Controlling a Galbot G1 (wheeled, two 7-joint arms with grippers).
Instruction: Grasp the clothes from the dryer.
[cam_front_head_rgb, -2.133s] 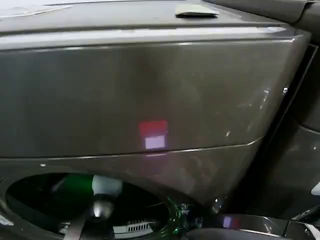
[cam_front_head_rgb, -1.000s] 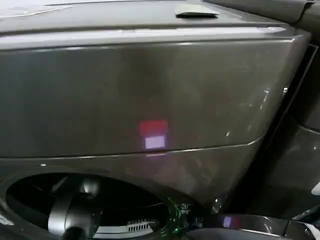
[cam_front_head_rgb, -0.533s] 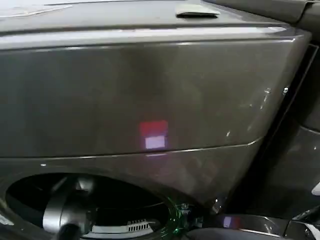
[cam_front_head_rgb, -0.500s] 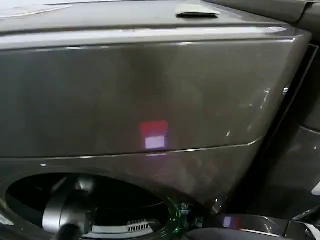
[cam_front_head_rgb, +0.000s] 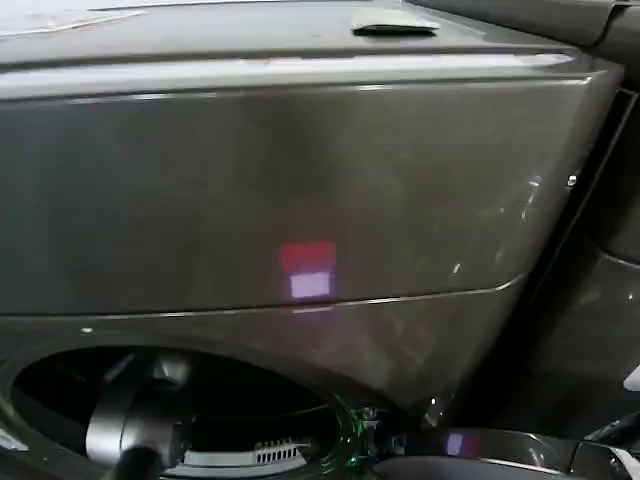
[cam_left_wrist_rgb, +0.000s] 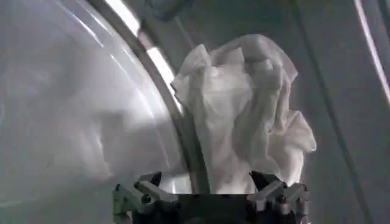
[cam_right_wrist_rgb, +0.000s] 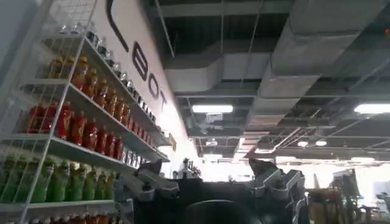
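Left gripper (cam_left_wrist_rgb: 210, 192) gapes wide inside the dryer (cam_front_head_rgb: 300, 190) — the clothes (cam_left_wrist_rgb: 244, 115) ahead of its fingertips, ungripped.

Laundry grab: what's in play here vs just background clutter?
In play:
- clothes, white bundle ahead of the left gripper's open fingers
- dryer, left arm in its porthole

Background:
- shelves of bottled drinks
- flat item on dryer top
- right gripper, open, facing the ceiling

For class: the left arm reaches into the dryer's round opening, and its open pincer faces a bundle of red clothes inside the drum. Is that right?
Not quite: the clothes are white, not red, as the left wrist view shows. The rest holds: the left arm reaches into the dryer through its round opening, and the open left pincer faces the bundle inside the drum.
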